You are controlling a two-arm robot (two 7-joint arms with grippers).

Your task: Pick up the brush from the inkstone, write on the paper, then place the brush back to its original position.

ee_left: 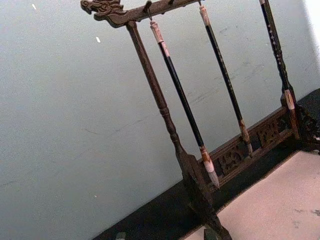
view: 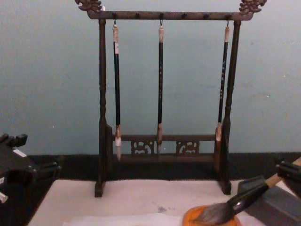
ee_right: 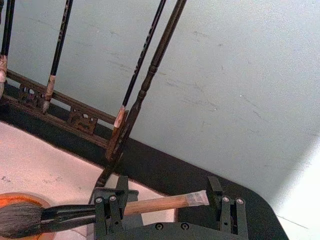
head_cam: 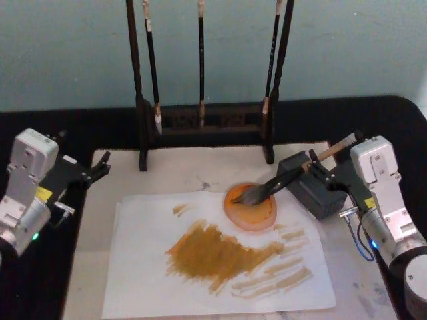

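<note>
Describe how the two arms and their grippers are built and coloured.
Both arms end in boxy silver-white wrist housings with black grippers. The left gripper has a yellow label and a green light on its housing. The right gripper has a blue cable looping beside its silver-white wrist, and screws show in its black finger mounts.

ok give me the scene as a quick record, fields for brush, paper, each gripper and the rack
brush: brush lies tilted, tuft in the orange dish, handle propped on the dark block
paper: paper on the cream mat, covered with brown strokes
right gripper: right gripper at the brush handle, fingers open on either side, not clamped
left gripper: left gripper idle at the table's left edge
rack: wooden rack behind the mat, three thin brushes hanging
</note>
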